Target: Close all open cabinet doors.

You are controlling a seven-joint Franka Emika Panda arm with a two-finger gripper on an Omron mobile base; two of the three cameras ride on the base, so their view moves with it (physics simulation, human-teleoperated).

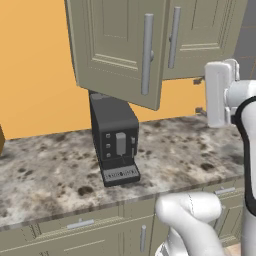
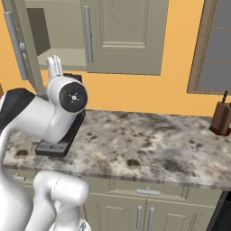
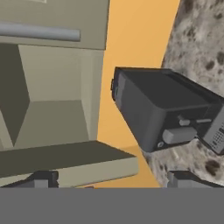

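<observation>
The left cabinet door [image 1: 115, 50] stands swung out over the counter, its silver bar handle [image 1: 146, 52] near the free edge. In the right base view this open door [image 2: 25, 49] appears edge-on beside the bare cabinet interior [image 2: 61, 43]. The neighbouring door [image 1: 205, 35] [image 2: 126, 36] is closed. My gripper [image 1: 200, 96] hangs open and empty to the right of the open door's lower corner, just below the closed door. In the hand view, rolled sideways, the gripper [image 3: 113, 179] faces the open door's edge [image 3: 65, 162] and the interior [image 3: 52, 105].
A dark coffee machine [image 1: 115, 142] [image 3: 162, 113] stands on the speckled counter [image 1: 190, 150] under the open door. A knife block [image 2: 222, 118] sits at the far right below a window [image 2: 216, 45]. Base cabinets with small handles [image 1: 80, 224] run below.
</observation>
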